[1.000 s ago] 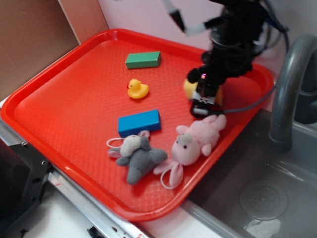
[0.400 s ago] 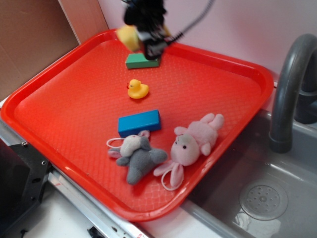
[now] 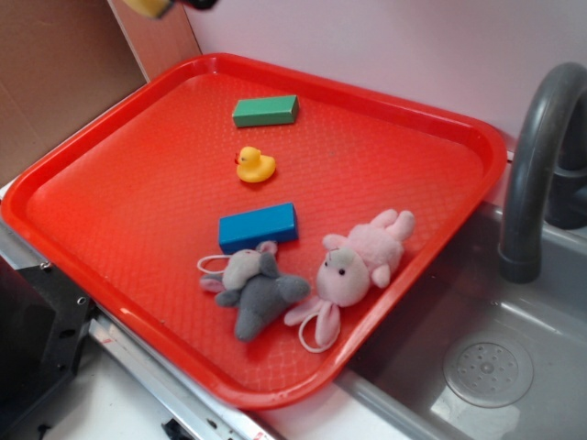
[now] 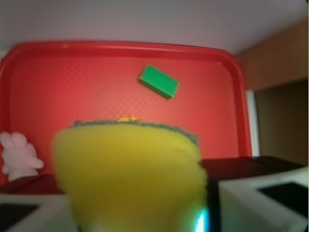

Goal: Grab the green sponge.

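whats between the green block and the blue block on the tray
The yellow rubber duck sits on the tray between the green block and the blue block, touching neither. The exterior view shows this.

Exterior views tray obliquely; wrist looks down.

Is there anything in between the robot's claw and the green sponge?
No, nothing. In the wrist view the green sponge sits right between the gripper's fingers, filling the gap, so it is already grabbed. In the exterior view only a yellow corner shows at the top edge, high above the red tray.
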You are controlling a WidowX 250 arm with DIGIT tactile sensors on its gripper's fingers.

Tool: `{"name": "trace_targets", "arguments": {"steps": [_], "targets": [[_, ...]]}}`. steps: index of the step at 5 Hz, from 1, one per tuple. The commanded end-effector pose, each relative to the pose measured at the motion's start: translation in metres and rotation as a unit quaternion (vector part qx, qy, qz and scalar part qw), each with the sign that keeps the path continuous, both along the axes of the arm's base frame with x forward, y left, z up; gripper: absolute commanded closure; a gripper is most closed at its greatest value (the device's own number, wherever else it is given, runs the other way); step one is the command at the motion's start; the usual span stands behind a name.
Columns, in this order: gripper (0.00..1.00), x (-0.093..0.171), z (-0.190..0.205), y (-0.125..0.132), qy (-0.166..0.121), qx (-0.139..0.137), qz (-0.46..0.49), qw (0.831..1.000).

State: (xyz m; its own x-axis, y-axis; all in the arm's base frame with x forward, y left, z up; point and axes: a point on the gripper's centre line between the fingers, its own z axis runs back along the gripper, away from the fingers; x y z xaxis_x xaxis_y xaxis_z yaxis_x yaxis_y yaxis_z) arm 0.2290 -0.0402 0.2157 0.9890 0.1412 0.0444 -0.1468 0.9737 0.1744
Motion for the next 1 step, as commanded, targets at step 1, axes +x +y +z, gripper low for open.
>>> {"name": "trace_targets", "arguments": {"steps": [1], "targets": [[1.00, 0.0009, 0.0151, -0.0156, -0.044, -0.005, 0.011, 0.999]]}}
